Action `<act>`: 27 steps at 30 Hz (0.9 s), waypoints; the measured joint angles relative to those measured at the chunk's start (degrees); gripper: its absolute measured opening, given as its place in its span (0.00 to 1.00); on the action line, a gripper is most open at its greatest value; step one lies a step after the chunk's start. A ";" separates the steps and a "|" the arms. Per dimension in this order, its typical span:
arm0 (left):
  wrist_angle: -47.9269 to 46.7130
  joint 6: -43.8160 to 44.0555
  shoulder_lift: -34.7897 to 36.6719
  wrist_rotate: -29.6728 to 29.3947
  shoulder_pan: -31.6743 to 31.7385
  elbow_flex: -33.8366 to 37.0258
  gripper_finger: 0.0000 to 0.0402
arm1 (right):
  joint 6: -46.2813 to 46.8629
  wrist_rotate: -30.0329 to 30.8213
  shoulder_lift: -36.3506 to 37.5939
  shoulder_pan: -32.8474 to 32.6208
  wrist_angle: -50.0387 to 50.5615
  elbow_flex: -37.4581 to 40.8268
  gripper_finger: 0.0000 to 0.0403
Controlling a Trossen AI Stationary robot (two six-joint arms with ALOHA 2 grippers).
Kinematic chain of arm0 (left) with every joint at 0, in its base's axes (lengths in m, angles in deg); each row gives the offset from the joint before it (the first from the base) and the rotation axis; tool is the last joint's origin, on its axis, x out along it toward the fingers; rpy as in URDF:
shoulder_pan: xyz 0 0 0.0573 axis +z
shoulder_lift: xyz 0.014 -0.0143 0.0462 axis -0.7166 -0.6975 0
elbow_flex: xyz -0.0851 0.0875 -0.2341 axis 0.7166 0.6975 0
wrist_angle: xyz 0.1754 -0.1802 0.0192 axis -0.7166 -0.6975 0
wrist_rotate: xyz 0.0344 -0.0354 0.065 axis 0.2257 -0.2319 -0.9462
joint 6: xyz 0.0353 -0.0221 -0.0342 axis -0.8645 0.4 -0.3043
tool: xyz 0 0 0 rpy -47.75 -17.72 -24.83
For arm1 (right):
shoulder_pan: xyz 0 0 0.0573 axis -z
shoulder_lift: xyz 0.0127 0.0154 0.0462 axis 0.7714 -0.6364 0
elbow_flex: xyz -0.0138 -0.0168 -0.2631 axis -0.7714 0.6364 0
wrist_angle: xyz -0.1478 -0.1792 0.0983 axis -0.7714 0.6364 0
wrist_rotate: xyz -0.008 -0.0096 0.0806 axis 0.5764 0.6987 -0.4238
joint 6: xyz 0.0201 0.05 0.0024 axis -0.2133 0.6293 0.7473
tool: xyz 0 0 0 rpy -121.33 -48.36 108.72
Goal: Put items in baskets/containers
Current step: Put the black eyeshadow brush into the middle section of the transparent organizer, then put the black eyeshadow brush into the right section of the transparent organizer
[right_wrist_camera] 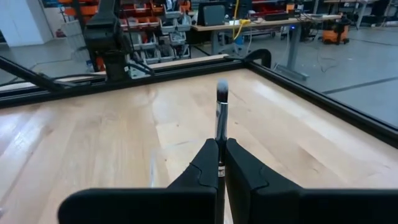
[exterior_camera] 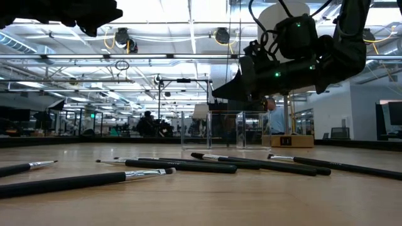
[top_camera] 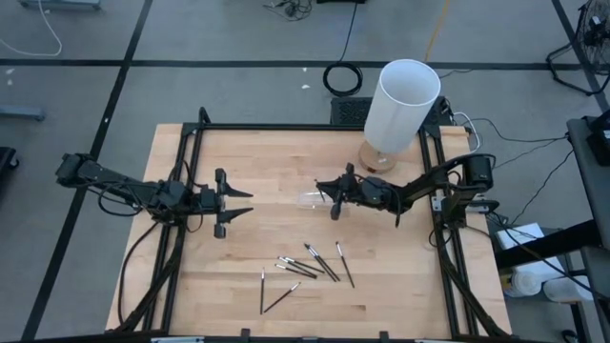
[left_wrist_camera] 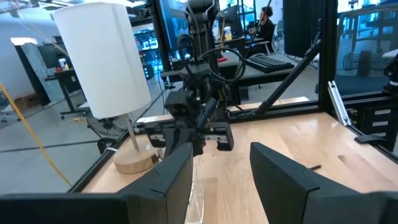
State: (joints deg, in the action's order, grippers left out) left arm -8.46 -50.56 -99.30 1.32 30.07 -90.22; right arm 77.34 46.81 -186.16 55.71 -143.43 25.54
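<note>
Pinching one brush point(right_wrist_camera: 221, 99) between closed fingers, the right gripper point(top_camera: 335, 202) hovers over the clear tray point(top_camera: 313, 198) to drop it in, while the left gripper point(top_camera: 238, 205) waits mid-bench, jaws apart.

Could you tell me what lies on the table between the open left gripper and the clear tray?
Only bare wood: in the high view nothing lies between the left gripper and the clear tray.

Dark sticks point(top_camera: 307, 268) (pale-tipped) lie scattered near clear tray point(top_camera: 313, 199).
</note>
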 joint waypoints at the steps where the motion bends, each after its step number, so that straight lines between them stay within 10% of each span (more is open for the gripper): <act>1: -0.03 0.28 0.00 -0.01 0.00 0.00 0.42 | 0.07 0.66 0.00 0.00 0.18 0.00 0.00; 27: 1.02 4.79 0.00 0.26 0.00 0.00 0.42 | 6.79 0.84 -0.35 0.04 3.26 0.30 0.14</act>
State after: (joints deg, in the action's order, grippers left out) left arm -7.44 -45.78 -99.30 1.58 30.07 -90.22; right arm 84.13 47.65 -186.51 55.76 -140.17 25.85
